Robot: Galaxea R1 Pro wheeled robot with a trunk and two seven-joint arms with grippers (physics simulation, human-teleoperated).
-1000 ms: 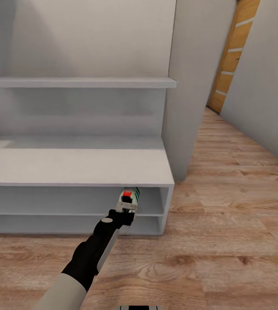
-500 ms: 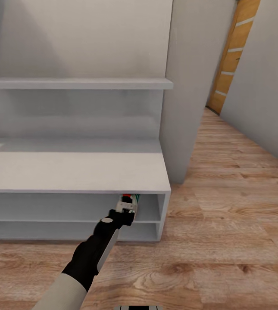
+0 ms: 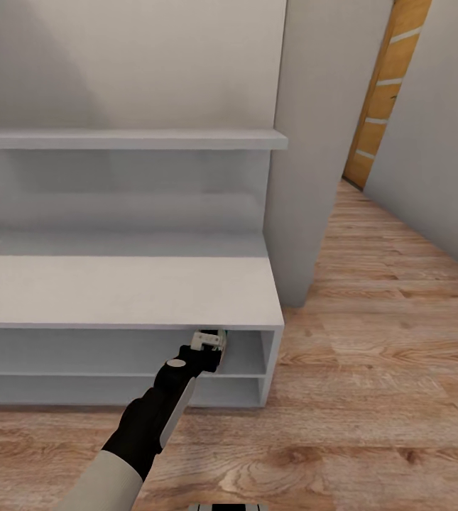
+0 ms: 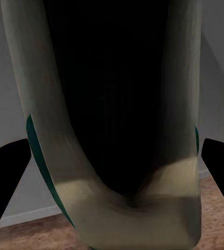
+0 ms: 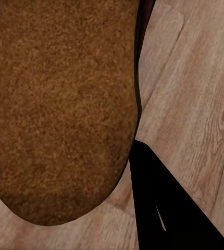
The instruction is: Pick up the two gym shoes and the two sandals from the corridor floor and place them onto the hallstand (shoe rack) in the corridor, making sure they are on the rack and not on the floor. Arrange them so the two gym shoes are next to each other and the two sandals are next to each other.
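Observation:
The light grey hallstand (image 3: 122,291) stands in front of me on the corridor floor (image 3: 371,397). My left arm reaches into the upper tier of its low bench, near the right end. The left gripper (image 3: 209,341) is shut on a gym shoe (image 3: 221,332), most of which is hidden under the bench top. In the left wrist view the gym shoe (image 4: 65,156) is white with a green stripe and a dark opening, held between black fingers (image 4: 5,182). My right gripper (image 5: 75,203) is shut on a brown sandal (image 5: 60,104) above the wood floor (image 5: 195,88).
A grey wall pillar (image 3: 310,163) stands against the hallstand's right side. Past it the plank floor runs back to a wooden door (image 3: 385,92). A grey wall (image 3: 434,142) borders the corridor on the right. An upper shelf (image 3: 129,138) spans the hallstand.
The left gripper has pushed the gym shoe deeper under the bench top; its red heel patch no longer shows. The head view has shifted a little toward the hallstand.

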